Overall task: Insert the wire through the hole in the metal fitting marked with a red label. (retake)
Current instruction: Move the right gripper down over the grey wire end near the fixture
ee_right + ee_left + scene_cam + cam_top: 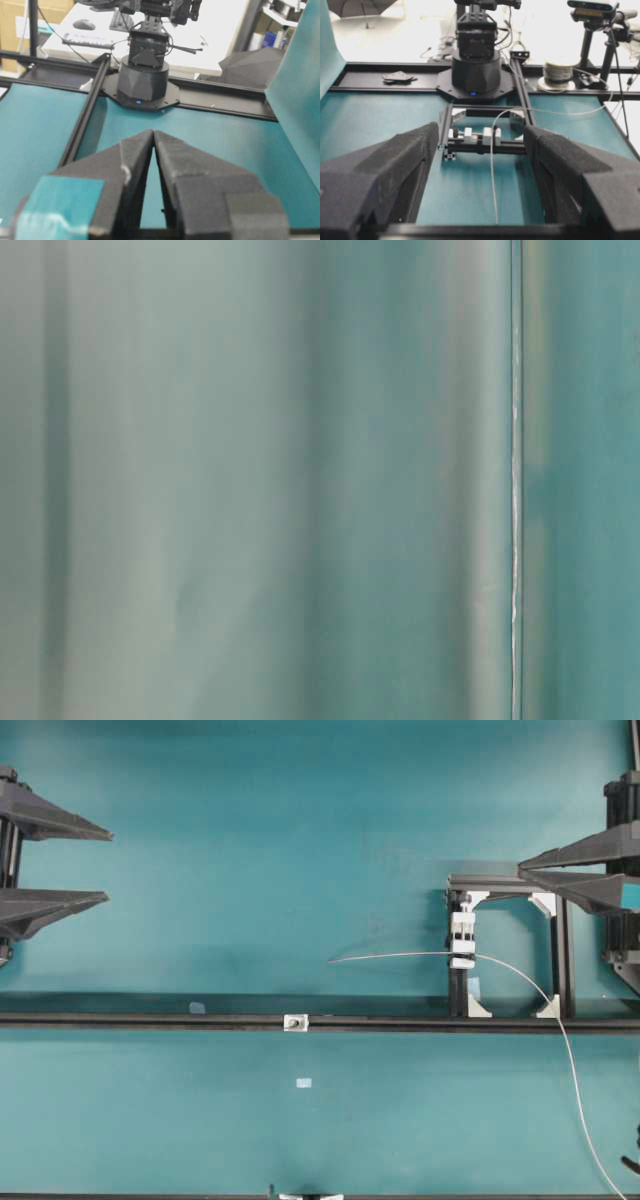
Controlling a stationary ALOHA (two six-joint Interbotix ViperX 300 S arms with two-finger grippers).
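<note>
Teal table point(250, 870); wire point(400, 956) through white clip block point(462, 935); left hand point(108, 866) apart, right hand point(520, 871) together, empty.

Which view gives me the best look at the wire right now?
Overhead exterior: the wire shows from free tip, through the white clip block, to the frame's bottom right corner. Left wrist shows part of it. Table-level and right wrist show none.

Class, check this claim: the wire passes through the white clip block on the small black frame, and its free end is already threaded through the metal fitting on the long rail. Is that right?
Not quite. The wire does pass through the white clip block, but its free end hangs apart from the metal fitting on the long rail, unthreaded. The overhead view shows this.
</note>
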